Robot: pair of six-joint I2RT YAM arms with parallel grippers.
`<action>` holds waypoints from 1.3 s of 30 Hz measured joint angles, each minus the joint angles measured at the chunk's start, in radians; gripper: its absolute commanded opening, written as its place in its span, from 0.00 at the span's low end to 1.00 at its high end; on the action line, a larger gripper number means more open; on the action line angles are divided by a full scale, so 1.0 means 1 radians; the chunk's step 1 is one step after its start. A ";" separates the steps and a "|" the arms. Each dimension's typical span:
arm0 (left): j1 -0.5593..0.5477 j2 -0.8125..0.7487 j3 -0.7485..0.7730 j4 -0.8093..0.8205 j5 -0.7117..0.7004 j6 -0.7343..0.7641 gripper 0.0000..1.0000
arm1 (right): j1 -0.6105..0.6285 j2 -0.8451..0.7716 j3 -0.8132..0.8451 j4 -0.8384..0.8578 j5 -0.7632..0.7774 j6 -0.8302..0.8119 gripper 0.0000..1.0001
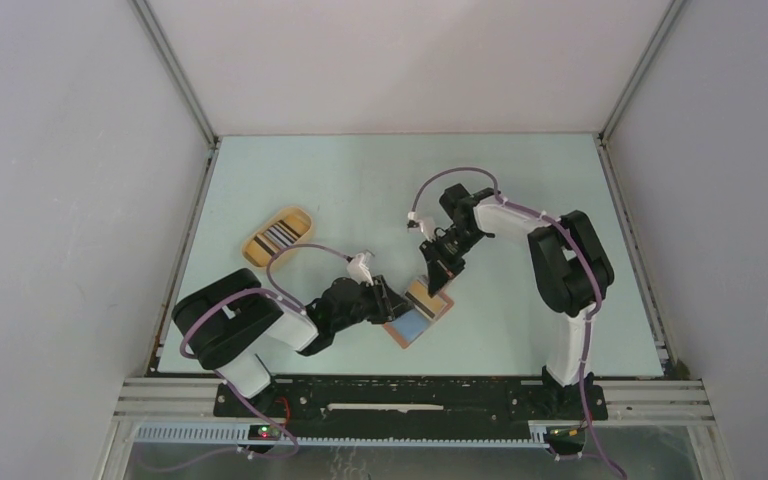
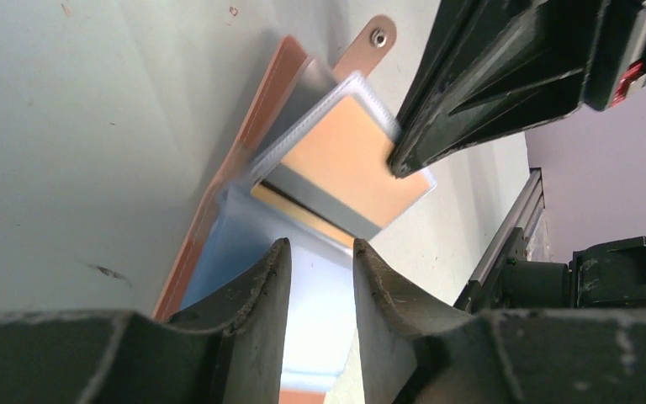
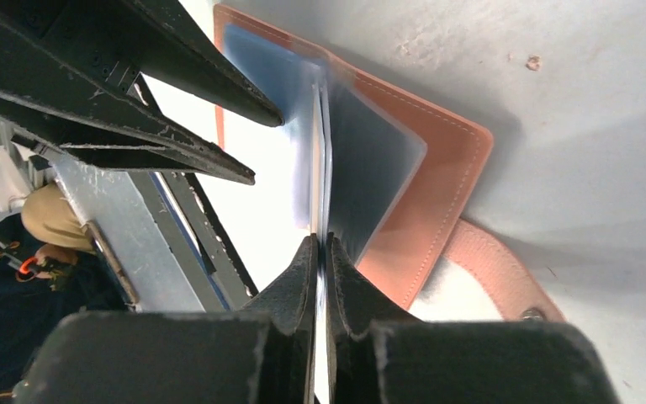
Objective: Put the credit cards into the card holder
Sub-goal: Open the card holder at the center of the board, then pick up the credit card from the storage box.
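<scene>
At the table's upper left, credit cards lie in a yellow tray. Near bottom centre, my left gripper has its jaws apart over the open card holder. Just to the right, my right gripper is pinched together on a clear sleeve of the holder.

Unfolded card holder — jaws apart

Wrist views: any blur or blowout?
Left wrist: own fingers soft, wallet lining washed out pale. Right wrist: clear sleeves smeared, blown-out white beside them. Top external: sharp, even light, faint shadows.
</scene>
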 measured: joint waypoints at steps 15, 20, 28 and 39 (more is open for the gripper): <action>0.000 0.000 0.068 -0.075 0.001 0.014 0.38 | -0.075 -0.038 -0.006 0.010 0.080 -0.005 0.31; 0.000 0.001 0.080 -0.099 0.000 0.021 0.32 | -0.091 -0.094 -0.034 0.021 0.134 -0.013 0.40; 0.000 0.005 0.080 -0.122 0.000 0.026 0.27 | -0.113 -0.306 -0.079 0.072 0.109 -0.039 0.18; 0.000 0.005 0.079 -0.116 -0.015 0.026 0.23 | -0.052 -0.036 -0.065 0.066 -0.087 -0.015 0.08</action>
